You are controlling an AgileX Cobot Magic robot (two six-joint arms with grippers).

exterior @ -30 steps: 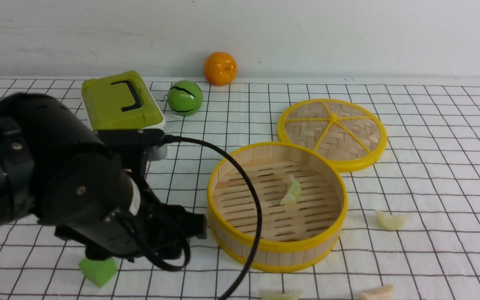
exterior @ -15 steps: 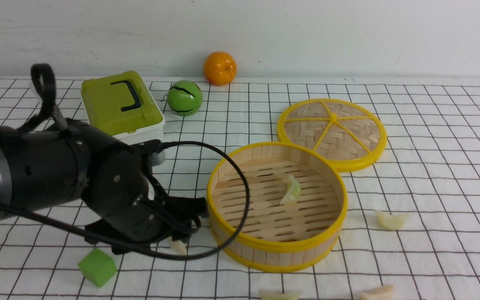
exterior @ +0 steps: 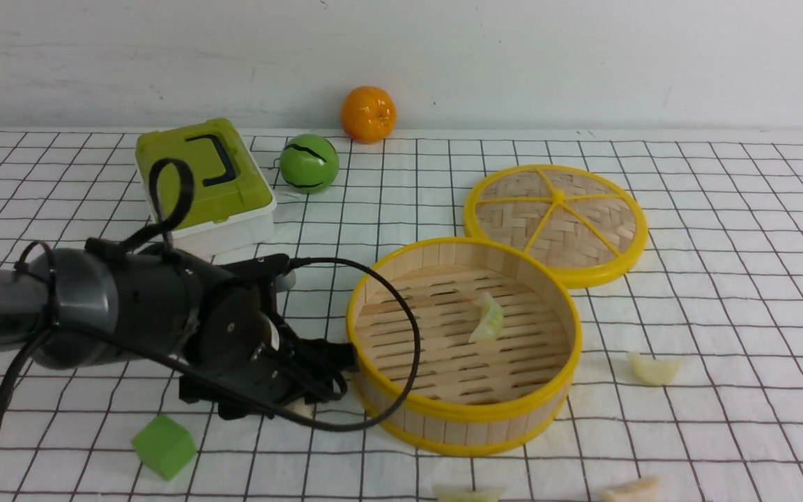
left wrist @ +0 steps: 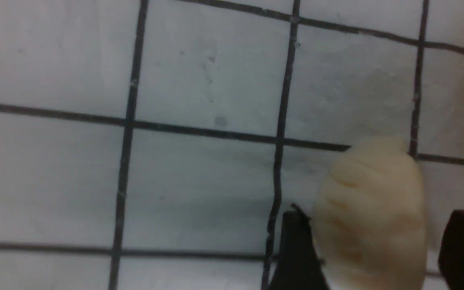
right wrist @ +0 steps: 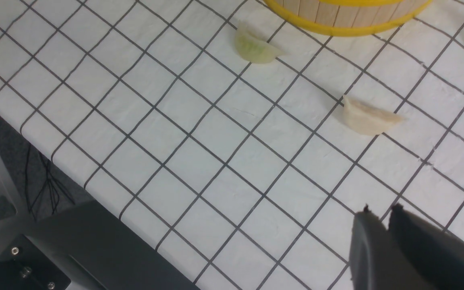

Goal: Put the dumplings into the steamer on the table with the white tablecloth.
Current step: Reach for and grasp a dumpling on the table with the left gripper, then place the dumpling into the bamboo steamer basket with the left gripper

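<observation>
The bamboo steamer [exterior: 464, 415] stands mid-table on the white tablecloth [exterior: 722, 293] with one greenish dumpling [exterior: 487, 318] inside. My left gripper [exterior: 304, 399] is low at the steamer's left wall. It is open, with a cream dumpling [left wrist: 373, 213] lying on the cloth between its fingers [left wrist: 296, 249]. Another dumpling [exterior: 652, 369] lies right of the steamer, and two more [exterior: 468, 493] [exterior: 630, 490] sit at the near edge. My right gripper [right wrist: 381, 209] hovers shut and empty over bare cloth, short of a cream dumpling [right wrist: 367, 119] and a greenish dumpling [right wrist: 254, 48].
The woven steamer lid [exterior: 556, 223] lies flat behind the steamer on the right. A green-lidded box [exterior: 199, 178], a green ball [exterior: 309, 164] and an orange [exterior: 369, 113] stand at the back. A green cube [exterior: 163, 446] sits near-left. The table's near edge [right wrist: 34, 133] drops to the robot's base.
My left arm has swung lower and away from the camera, bringing its gripper down beside the steamer. The right gripper's tip has slipped out of the front view's bottom right corner.
</observation>
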